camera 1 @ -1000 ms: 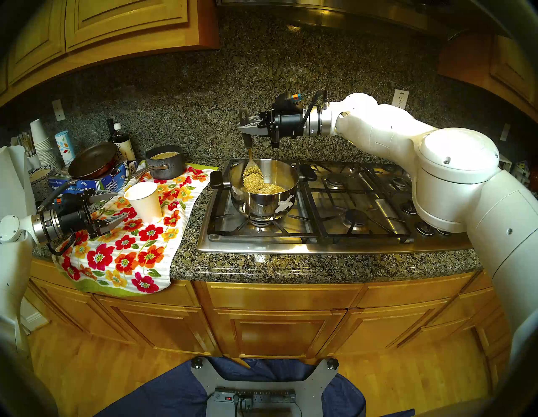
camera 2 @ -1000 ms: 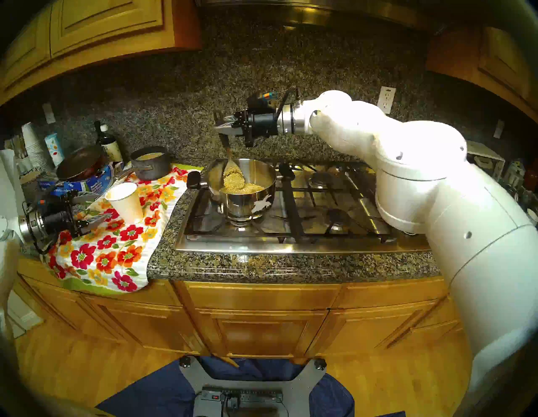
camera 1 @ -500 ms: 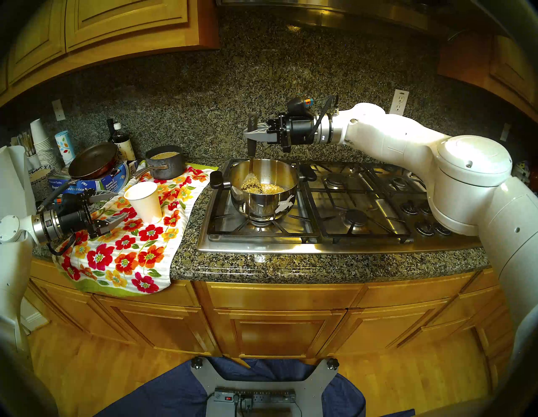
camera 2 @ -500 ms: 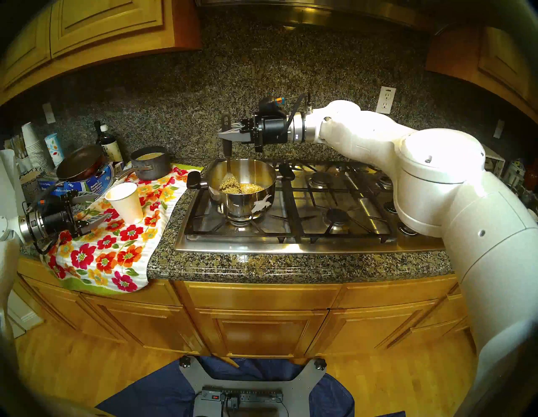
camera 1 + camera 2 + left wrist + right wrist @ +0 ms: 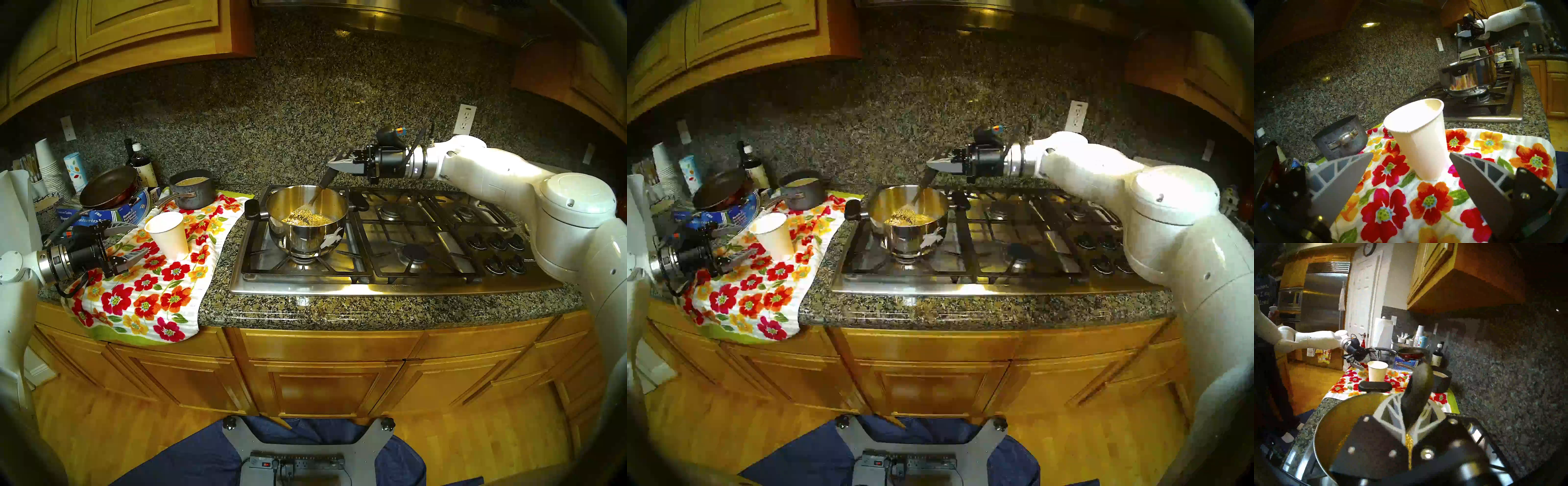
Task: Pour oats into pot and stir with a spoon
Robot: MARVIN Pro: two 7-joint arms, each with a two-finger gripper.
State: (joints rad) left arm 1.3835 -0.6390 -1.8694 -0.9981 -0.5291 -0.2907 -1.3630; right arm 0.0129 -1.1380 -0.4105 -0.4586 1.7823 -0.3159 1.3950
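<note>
Spoon (image 5: 317, 200) slants in the right tool (image 5: 339, 162) (arm outstretched) over the pot (image 5: 307, 237).

This is a home kitchen. A gas cooktop (image 5: 390, 237) with black grates and knobs is set into a speckled granite counter (image 5: 339, 312), with the same granite running up the wall behind. Honey-coloured wooden cabinets (image 5: 322, 380) sit below and above. A steel fridge (image 5: 1325, 293), a white panelled door (image 5: 1364, 293), a paper towel roll (image 5: 1382, 333) and a flowered dish towel (image 5: 152, 292) complete it.
</note>
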